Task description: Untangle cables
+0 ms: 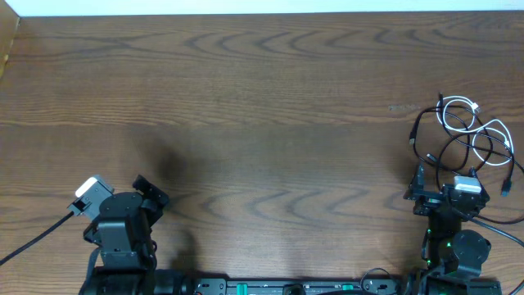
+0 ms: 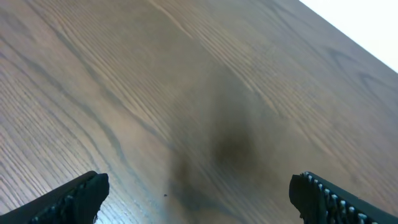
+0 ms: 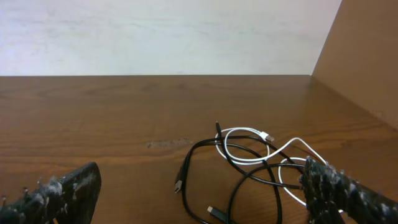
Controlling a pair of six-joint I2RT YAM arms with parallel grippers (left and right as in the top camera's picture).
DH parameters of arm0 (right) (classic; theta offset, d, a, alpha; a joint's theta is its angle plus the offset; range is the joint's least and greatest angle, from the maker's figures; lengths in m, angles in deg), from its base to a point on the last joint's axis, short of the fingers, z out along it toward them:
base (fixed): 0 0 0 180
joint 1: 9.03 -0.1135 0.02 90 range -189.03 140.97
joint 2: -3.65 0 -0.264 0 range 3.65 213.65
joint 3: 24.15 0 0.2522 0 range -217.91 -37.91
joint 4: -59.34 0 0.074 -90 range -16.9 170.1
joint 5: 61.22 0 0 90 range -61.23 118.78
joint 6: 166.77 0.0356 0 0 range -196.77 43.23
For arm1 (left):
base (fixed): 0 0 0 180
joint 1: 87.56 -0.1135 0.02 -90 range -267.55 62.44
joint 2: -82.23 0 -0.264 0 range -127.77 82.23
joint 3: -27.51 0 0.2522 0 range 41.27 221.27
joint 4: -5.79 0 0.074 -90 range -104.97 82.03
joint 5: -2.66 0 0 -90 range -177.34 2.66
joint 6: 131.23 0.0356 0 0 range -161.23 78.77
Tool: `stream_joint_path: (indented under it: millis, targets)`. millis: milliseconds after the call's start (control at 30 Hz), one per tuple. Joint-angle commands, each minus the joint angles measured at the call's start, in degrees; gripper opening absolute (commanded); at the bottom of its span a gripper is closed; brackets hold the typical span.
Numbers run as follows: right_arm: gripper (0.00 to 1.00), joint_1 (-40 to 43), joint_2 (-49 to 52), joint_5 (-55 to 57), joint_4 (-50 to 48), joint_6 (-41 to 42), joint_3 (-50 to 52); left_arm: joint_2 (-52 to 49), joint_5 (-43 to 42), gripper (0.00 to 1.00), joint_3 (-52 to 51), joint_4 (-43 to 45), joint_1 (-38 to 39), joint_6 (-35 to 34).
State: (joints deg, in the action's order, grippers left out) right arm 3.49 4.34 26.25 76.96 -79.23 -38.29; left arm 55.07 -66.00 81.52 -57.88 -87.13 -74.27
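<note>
Both left fingers (image 2: pixel 74 198) and right fingers (image 3: pixel 62 196) wide apart, empty; tangled cables (image 3: pixel 249 160) near the right pair.

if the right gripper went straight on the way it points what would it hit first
The right gripper would likely pass over the cables and meet nothing on the table before its far side. Depth is unclear.

Cables (image 1: pixel 467 139) on table (image 1: pixel 262 98), far right, before right arm (image 1: pixel 454 217)
</note>
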Motion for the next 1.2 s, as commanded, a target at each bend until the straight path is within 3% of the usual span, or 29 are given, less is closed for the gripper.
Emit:
stream_joint_path:
  millis: [0, 500, 1167]
  targets:
    - [0.99, -0.15, -0.37, 0.5, 0.24, 0.72, 0.07, 1.64, 1.16, 0.98, -1.99, -0.22, -0.15, -0.28]
    - [0.99, -0.17, -0.37, 0.5, 0.24, 0.72, 0.07, 18.78, 1.18, 0.98, -7.43, -1.11, -0.13, -0.26]
    - [0.99, -0.13, -0.37, 0.5, 0.24, 0.72, 0.07, 23.26, 1.18, 0.98, -9.55, -3.19, -0.13, -0.28]
